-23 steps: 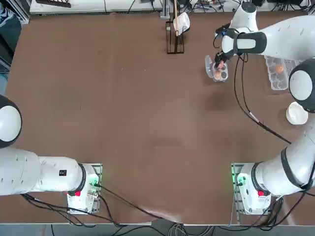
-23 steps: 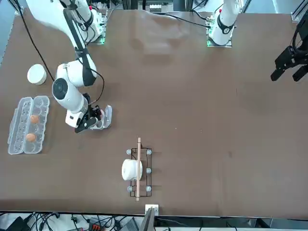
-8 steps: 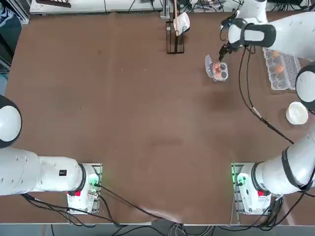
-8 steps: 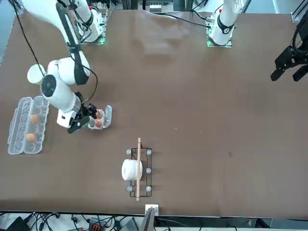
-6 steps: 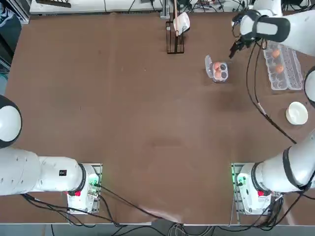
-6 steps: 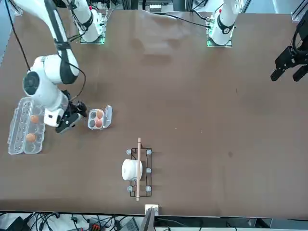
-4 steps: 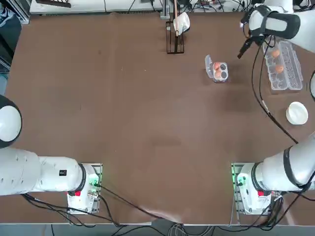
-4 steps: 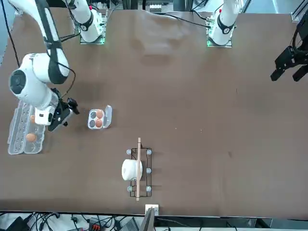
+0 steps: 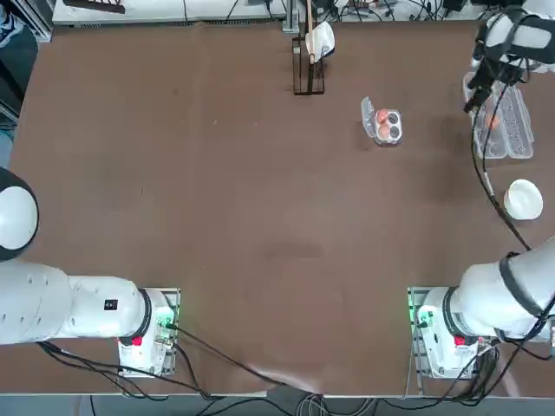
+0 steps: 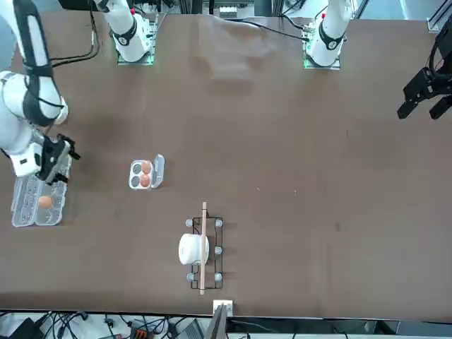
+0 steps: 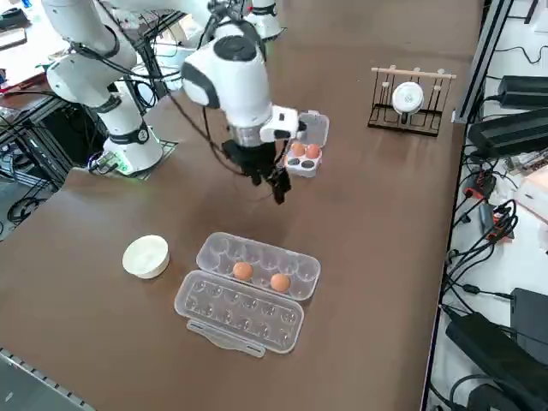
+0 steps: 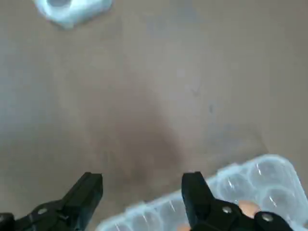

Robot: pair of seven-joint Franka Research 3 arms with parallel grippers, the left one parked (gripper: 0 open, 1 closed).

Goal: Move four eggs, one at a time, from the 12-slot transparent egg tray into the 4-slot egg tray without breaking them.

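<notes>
Brown table (image 9: 217,191), open pincer (image 12: 142,185) over 12-slot transparent egg tray (image 12: 250,185)

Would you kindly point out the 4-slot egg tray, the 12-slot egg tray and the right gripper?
4-slot egg tray (image 9: 392,133): top view, on an empty cup.
12-slot transparent egg tray (image 11: 224,310): right side view, on the empty near half.
right gripper (image 12: 142,188): right wrist view, midway between its open fingertips.

The 12-slot transparent egg tray (image 11: 247,291) lies open and flat near the bench's right edge — a long clear carton, two orange-brown eggs (image 11: 261,276) side by side in one row. Well apart from it sits the 4-slot egg tray (image 11: 302,158), small and square, lid flap open — two eggs fill the cups beside the flap.
</notes>
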